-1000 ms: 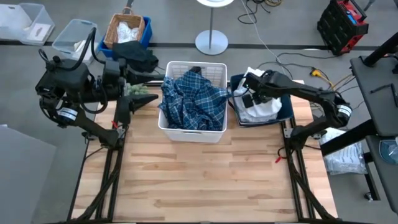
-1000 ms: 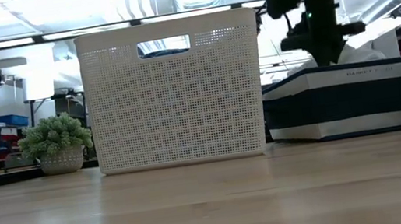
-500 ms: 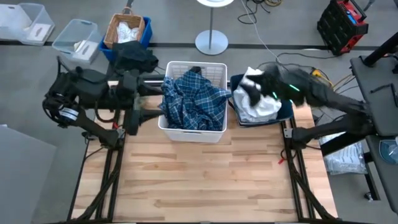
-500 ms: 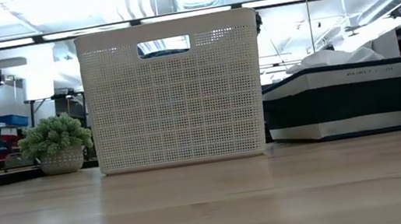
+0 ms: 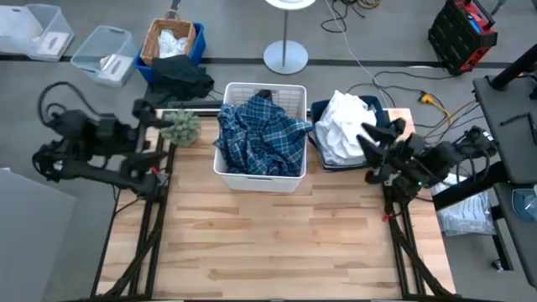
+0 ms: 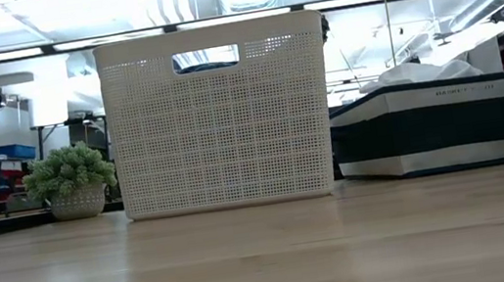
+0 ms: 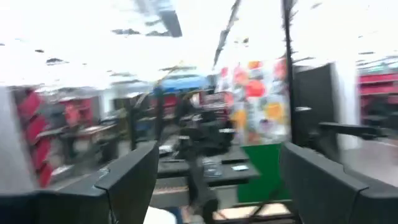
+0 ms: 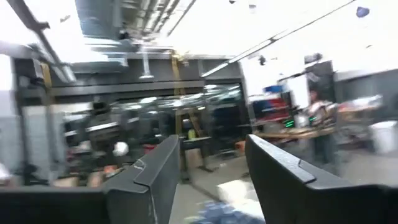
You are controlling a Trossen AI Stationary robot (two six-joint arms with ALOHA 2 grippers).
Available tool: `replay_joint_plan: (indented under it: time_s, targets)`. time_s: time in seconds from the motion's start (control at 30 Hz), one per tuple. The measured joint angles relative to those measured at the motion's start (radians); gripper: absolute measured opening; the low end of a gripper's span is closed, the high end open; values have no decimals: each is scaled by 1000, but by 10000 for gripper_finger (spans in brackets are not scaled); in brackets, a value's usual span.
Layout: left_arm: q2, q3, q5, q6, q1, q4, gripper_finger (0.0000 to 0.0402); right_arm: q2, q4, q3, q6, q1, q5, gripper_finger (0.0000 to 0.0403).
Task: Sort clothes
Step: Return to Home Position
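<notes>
A blue-and-white plaid shirt [image 5: 262, 134] lies heaped in the white mesh basket [image 5: 226, 168]. White garments [image 5: 344, 126] fill the navy-striped bin [image 5: 388, 147] to its right; their top shows in the low view [image 6: 418, 71]. A dark grey garment [image 5: 183, 80] lies behind the table by a wicker basket holding white cloth [image 5: 172, 40]. I see no tan garment. My left gripper [image 5: 153, 126] is open and empty at the table's left edge. My right gripper [image 5: 377, 153] is open and empty by the striped bin's near right corner. Both wrist views look out into the room.
A small green plant [image 5: 180, 126] in a pot stands left of the mesh basket, close to my left gripper. The wooden table top [image 5: 268, 243] stretches in front of the baskets. Clear plastic boxes [image 5: 101, 54] sit on the floor at the far left.
My right gripper has risen off the white garments in the striped bin and drawn back toward the table's right edge, out of the low view. My left gripper has drawn back toward the left edge, uncovering the plant. The clothes lie as before.
</notes>
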Motion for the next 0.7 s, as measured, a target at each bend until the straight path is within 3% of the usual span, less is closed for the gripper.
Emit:
replay_joint_plan:
  time_s: [0.1, 0.17, 0.27, 0.37, 0.43, 0.57, 0.7]
  targets:
    - [-131, -108, 55, -8, 56, -12, 306, -28, -1, -16, -63, -25, 10, 168]
    - [-192, -195, 67, 1, 90, 38, 306, -33, -8, -35, -23, -99, 3, 163]
    - [-258, -324, 108, 23, 140, 146, 306, -35, -22, -96, 131, -293, -223, 157]
    - [-313, -433, 73, -20, 205, 95, 306, -65, -29, -156, 277, -486, -442, 153]
    - [-378, -483, 86, -77, 232, 72, 306, -114, -51, -201, 318, -555, -538, 151]
    - [-545, -548, 30, -226, 245, 56, 306, -257, -106, -236, 428, -584, -576, 146]
    - [-655, -614, 35, -482, 245, 21, 306, -374, -234, -235, 639, -582, -580, 142]
